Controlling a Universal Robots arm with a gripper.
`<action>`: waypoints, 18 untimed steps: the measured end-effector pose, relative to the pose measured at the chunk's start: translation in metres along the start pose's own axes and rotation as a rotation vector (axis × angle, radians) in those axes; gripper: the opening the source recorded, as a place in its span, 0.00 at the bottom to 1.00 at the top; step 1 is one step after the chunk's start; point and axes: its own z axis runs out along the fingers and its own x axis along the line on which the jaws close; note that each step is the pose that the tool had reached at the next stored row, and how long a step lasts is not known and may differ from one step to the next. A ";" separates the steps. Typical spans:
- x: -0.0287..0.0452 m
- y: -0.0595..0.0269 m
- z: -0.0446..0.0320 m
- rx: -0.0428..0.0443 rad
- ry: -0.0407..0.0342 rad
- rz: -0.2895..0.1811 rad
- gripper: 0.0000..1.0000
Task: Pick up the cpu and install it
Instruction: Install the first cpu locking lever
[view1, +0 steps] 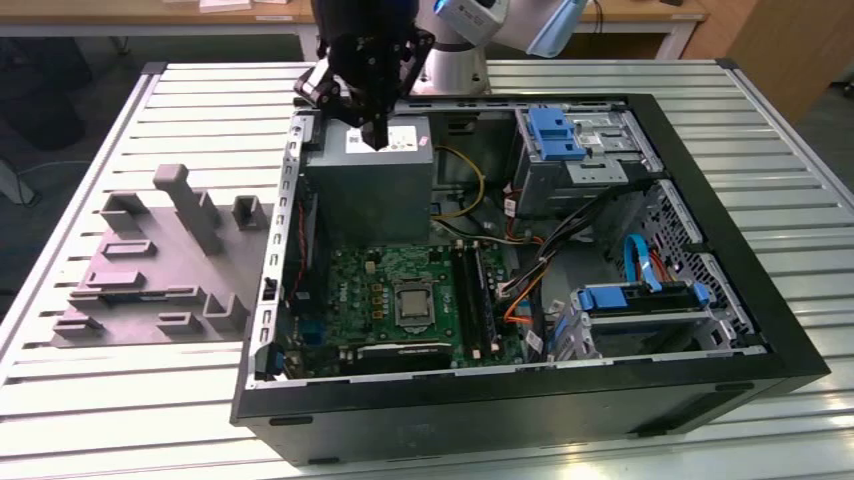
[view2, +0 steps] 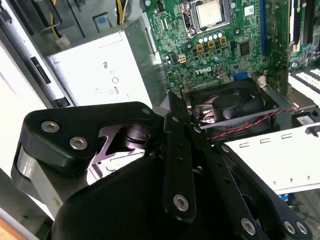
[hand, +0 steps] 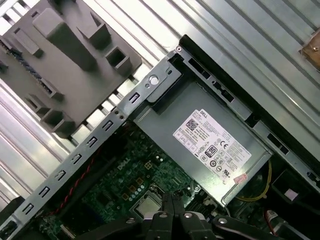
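Note:
The cpu (view1: 411, 300) is a small pale square chip lying flat in the socket on the green motherboard (view1: 354, 290), inside the open computer case. Both wrist views show the cpu (view2: 209, 12) (hand: 148, 204) with its silvery top facing up. My black gripper (view1: 379, 140) hangs above the grey power supply (view1: 374, 180) at the back of the case, well away from the cpu. In both wrist views the gripper (view2: 173, 107) (hand: 167, 199) has its fingers pressed together with nothing between them.
A grey moulded fixture (view1: 154, 260) lies on the slatted table at the exterior view's left of the case. Blue-tabbed drive cages (view1: 554, 130) (view1: 641, 295), cables and a black fan (view2: 230, 105) crowd the case around the board.

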 end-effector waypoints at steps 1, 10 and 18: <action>0.0008 -0.0009 0.0001 -0.0001 0.0001 -0.002 0.11; 0.0049 -0.0053 0.0011 -0.0014 0.0028 -0.057 0.11; -0.0057 -0.0160 0.0065 -0.0028 0.0052 -0.114 0.11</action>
